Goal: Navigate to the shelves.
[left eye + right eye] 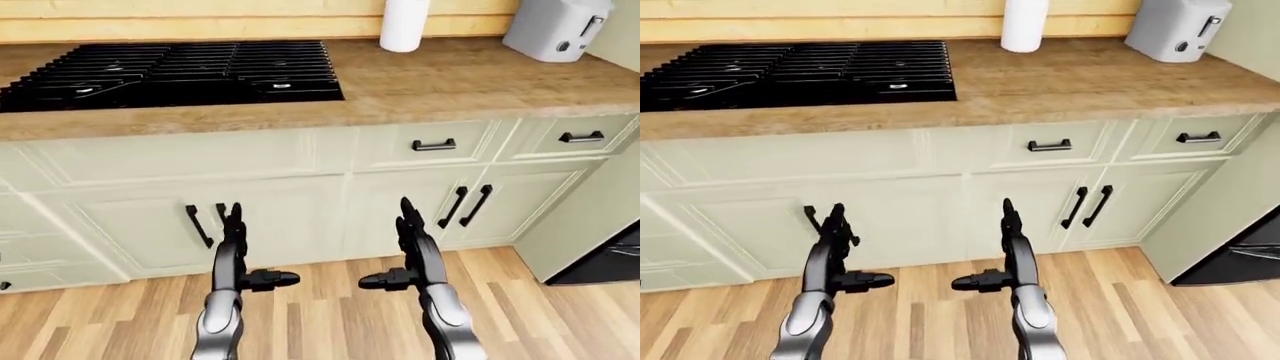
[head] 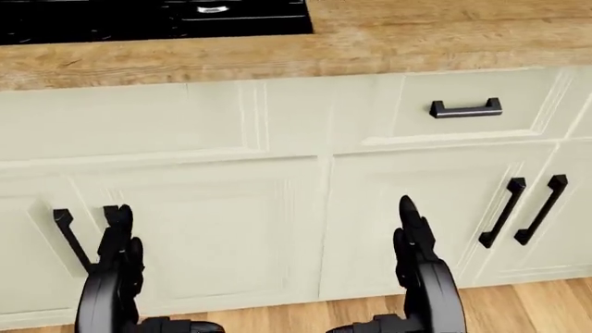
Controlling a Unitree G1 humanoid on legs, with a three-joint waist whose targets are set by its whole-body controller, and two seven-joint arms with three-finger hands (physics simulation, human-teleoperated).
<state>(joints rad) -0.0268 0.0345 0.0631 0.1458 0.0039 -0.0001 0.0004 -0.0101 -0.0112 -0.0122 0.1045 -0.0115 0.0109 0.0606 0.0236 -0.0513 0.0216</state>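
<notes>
Faced cream base cabinets (image 1: 300,195) under a wooden countertop (image 1: 440,79). Black gas cooktop (image 1: 170,71) set in the counter at left; white paper towel roll (image 1: 404,24) and white toaster (image 1: 556,28) at far right. Black bar handles on cabinet doors (image 1: 467,207) and drawers (image 1: 434,145). Left hand (image 1: 232,247) and right hand (image 1: 414,244) raised over the wood plank floor (image 1: 330,315), fingers straight and spread, thumbs pointing inward, gripping nothing. Dark appliance (image 1: 605,262) at lower right. Shelves nowhere in view.
</notes>
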